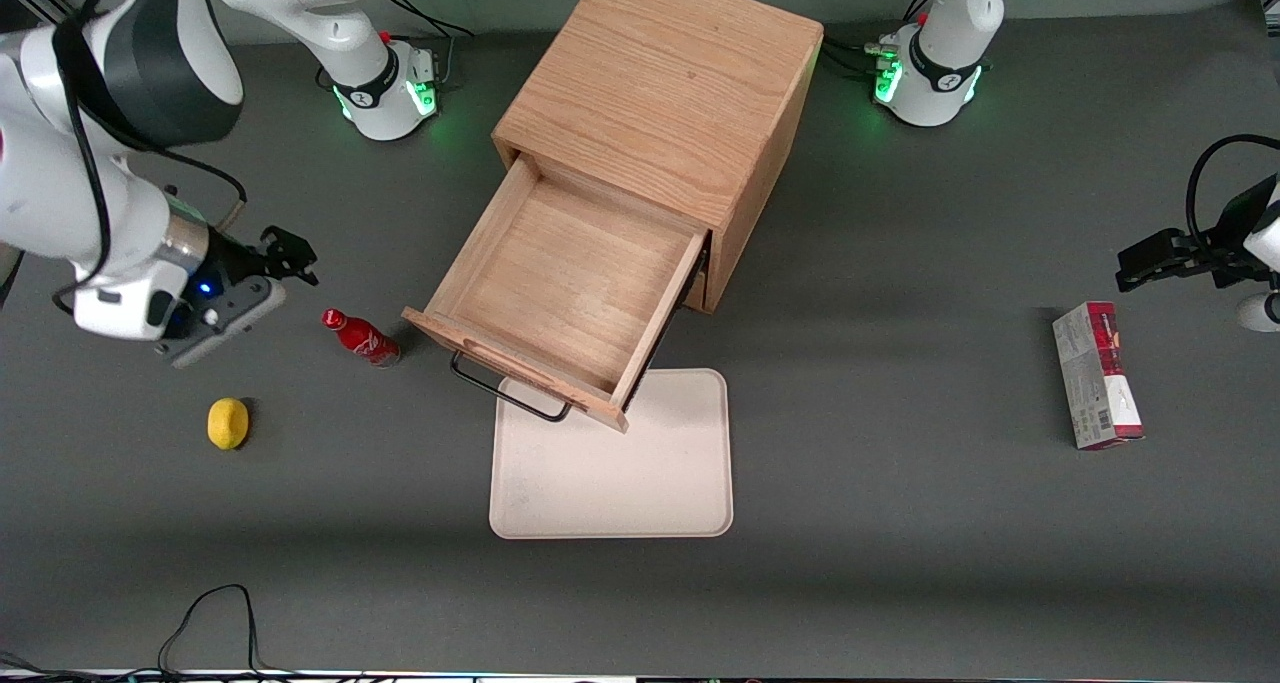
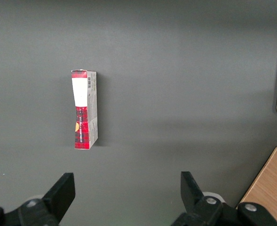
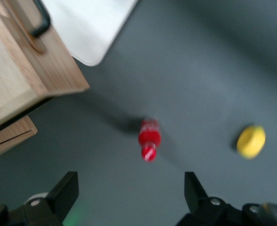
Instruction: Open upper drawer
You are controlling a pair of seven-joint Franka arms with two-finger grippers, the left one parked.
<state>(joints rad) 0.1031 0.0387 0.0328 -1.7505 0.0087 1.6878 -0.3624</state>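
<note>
Your job looked done: the upper drawer (image 1: 570, 293) stood pulled well out of the cabinet (image 1: 665, 103), its handle (image 1: 505, 388) over the tray (image 1: 620, 473), and your gripper (image 1: 290, 255) hung clear above the worktop near the bottle (image 1: 360, 336), fingers apart and empty. The right wrist view alone showed the lower drawer (image 3: 9, 136) shut beneath it, while only the front view showed the bare wood inside.
</note>
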